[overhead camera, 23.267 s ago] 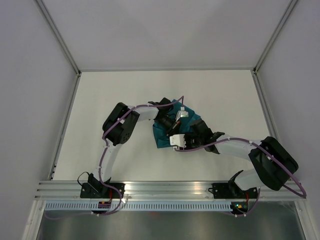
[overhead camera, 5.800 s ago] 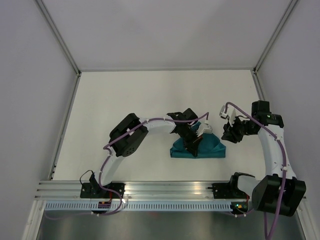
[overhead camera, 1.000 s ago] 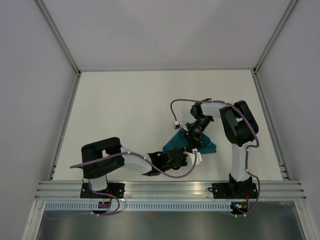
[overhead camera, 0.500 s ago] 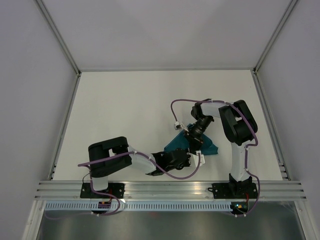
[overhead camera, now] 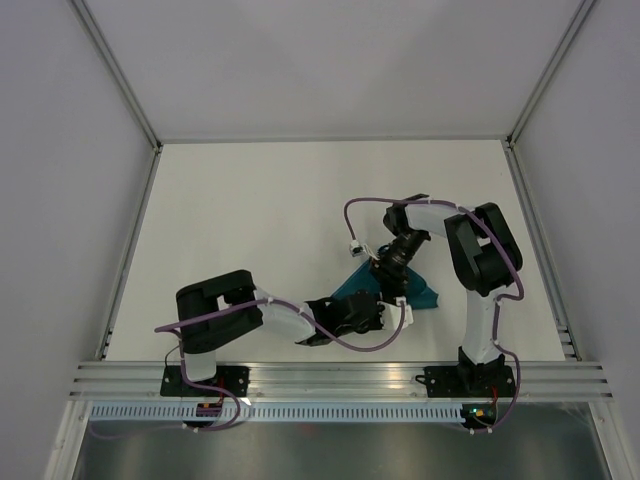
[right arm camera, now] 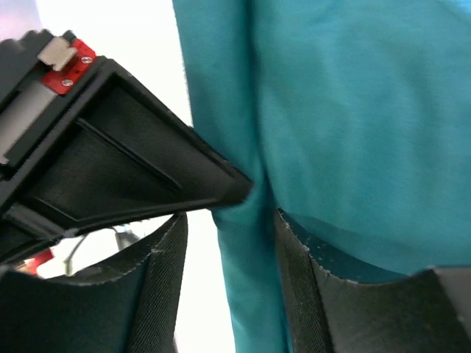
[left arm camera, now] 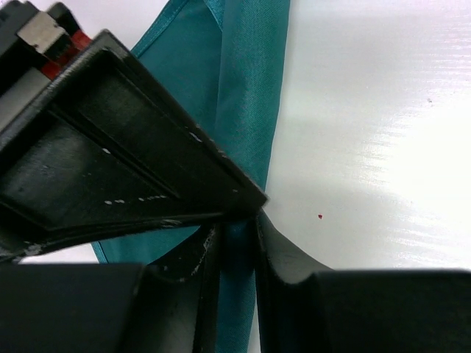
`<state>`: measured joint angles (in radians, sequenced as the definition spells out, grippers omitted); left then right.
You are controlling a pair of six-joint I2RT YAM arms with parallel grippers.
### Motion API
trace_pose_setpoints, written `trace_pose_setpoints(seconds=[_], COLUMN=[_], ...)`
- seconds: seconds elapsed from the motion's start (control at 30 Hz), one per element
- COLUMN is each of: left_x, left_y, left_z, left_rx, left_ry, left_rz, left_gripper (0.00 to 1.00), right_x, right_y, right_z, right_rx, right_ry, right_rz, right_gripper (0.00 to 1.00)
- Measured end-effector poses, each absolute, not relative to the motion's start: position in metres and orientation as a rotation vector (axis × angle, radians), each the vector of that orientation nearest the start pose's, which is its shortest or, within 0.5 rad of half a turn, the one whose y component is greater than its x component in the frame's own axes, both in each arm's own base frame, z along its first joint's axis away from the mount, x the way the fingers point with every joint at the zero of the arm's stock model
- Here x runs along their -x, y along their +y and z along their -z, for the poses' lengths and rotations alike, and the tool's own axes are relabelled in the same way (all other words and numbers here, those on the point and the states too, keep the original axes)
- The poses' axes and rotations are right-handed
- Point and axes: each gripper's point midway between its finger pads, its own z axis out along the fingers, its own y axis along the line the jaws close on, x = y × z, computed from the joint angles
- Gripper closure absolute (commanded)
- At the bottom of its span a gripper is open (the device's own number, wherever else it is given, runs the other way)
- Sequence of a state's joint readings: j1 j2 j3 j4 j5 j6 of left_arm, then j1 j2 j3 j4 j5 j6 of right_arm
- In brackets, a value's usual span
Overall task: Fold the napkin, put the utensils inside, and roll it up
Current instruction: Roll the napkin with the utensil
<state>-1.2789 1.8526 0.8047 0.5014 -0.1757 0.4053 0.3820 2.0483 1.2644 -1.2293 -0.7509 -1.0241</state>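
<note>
Now | left fingers [left arm camera: 274, 248] pinch napkin [left arm camera: 250, 88] edge | right fingers [right arm camera: 298, 257] spread wide, straddling napkin fold

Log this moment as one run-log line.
napkin: folded | left gripper: shut on napkin edge | right gripper: open astride a napkin fold | knife: not in view

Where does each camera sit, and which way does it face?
Top external: above and behind the bases, looking down at the table; the left arm and right arm meet at the napkin.
Left wrist: on the left arm, looking down along the left pincer, closed on a napkin fold.
Right wrist: on the right arm, looking down past the right pincer, open astride the cloth.
Shared: both wrist views show the napkin's edge on white table.
</note>
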Motion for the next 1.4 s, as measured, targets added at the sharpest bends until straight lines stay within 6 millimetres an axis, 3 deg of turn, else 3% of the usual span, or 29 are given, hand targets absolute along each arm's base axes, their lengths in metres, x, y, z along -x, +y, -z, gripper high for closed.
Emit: trace_pose_setpoints(seconds=[0.13, 0.33, 0.5, 0.67, 0.93, 1.4], left_x=[-0.175, -0.174, -0.179, -0.190, -0.217, -0.235], left_y=[-0.425, -0.429, -0.429, -0.434, -0.445, -0.447], left_z=[-0.025, -0.025, -0.025, -0.023, -0.022, -0.018], left_rx=[-1.529, -1.555, -1.546, -1.528, -1.470, -1.377], left_ry=[1.498, 1.521, 1.586, 1.673, 1.823, 2.098], left_rz=[0.346, 0.388, 0.474, 0.561, 0.669, 1.093], left_gripper=[0.98, 0.98, 0.98, 0.98, 0.98, 0.98], right_x=[-0.213, -0.288, -0.334, -0.362, -0.370, -0.332], right_y=[0.174, 0.162, 0.134, 0.105, 0.061, 0.044], right_z=[-0.023, -0.027, -0.049, -0.077, -0.104, -0.116], right_rx=[1.731, 1.530, 1.234, 1.002, 0.790, 0.823], right_ry=[2.423, 2.358, 2.349, 2.313, 2.277, 2.193], right_rz=[-1.169, -0.797, -0.549, -0.417, -0.322, -0.288], right_gripper=[0.41, 0.41, 0.40, 0.39, 0.39, 0.38])
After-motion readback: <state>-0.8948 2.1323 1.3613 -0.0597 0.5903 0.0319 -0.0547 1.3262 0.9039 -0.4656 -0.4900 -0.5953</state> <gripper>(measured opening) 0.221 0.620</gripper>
